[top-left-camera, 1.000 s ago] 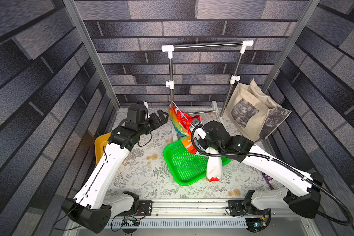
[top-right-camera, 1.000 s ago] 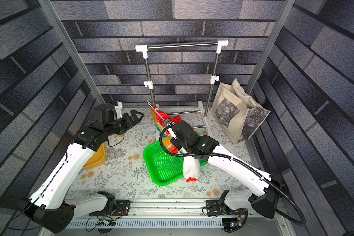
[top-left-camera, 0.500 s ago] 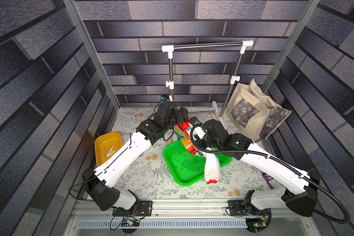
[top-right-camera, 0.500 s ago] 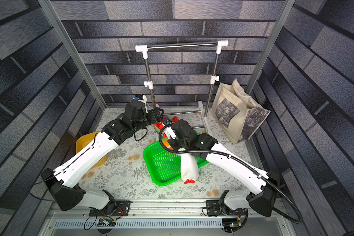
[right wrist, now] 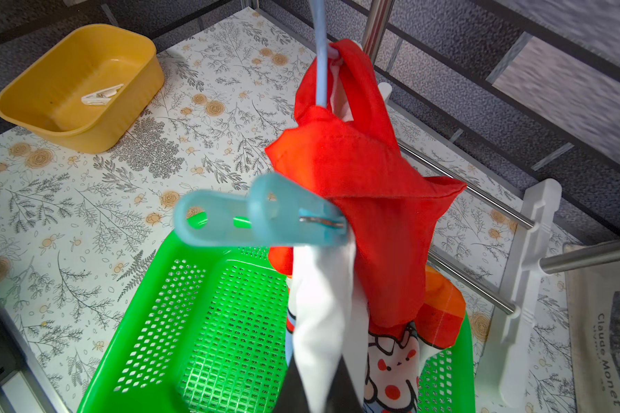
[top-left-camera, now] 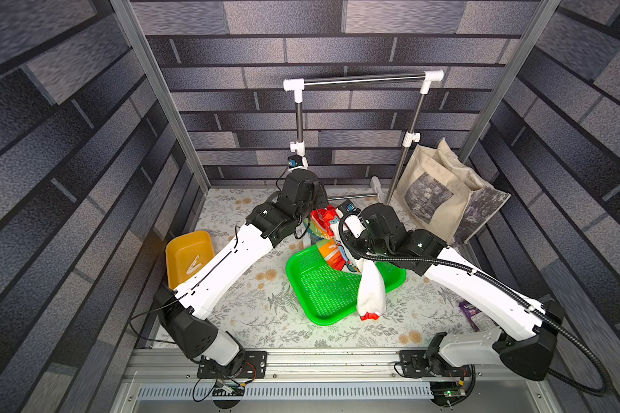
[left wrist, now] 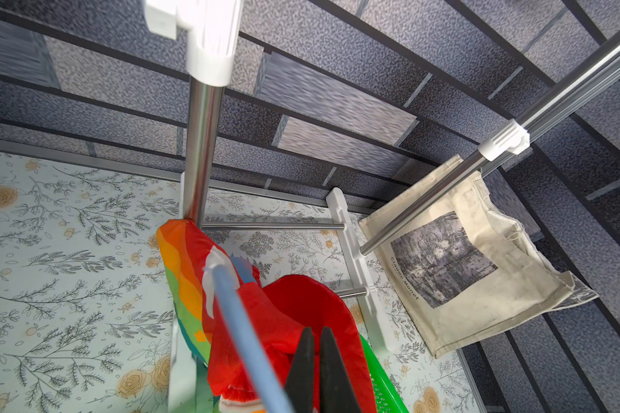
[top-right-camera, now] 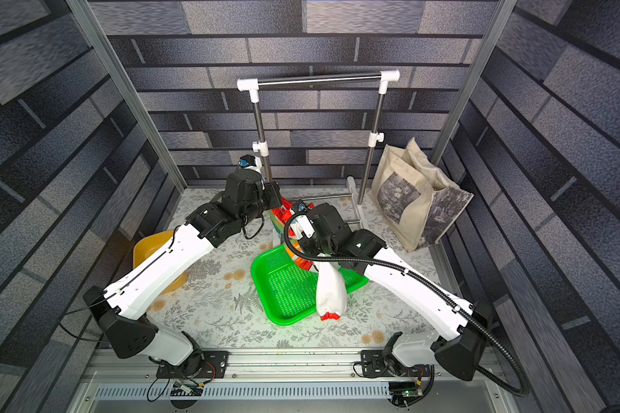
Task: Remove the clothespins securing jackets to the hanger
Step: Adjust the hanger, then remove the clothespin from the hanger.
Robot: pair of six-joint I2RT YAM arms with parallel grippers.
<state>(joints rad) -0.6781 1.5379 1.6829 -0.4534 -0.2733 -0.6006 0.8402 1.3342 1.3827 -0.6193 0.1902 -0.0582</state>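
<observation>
The jacket point(right wrist: 373, 178), red and rainbow-striped with a white cartoon half, hangs bunched over the green tray point(right wrist: 212, 321). The pale-blue hanger point(left wrist: 237, 321) runs through its red collar. A teal clothespin point(right wrist: 265, 218) is clipped where the red and white cloth meet. A white clothespin point(right wrist: 101, 96) lies in the yellow bin point(right wrist: 76, 85). My right gripper point(right wrist: 315, 393) has the white sleeve cloth between its fingers; the sleeve point(top-left-camera: 371, 289) dangles below it. My left gripper point(left wrist: 315, 332) is shut, its tips above the red collar beside the hanger rod.
A steel rack point(top-left-camera: 362, 78) with white joints stands at the back, one post point(left wrist: 201, 143) close behind the jacket. A beige tote bag point(top-left-camera: 441, 200) leans at the back right. A purple packet point(top-left-camera: 471, 314) lies by the right arm.
My left arm swung in from the left over the jacket's collar and its gripper went from open to shut. The right arm stayed at the jacket, its fingers slightly less tight.
</observation>
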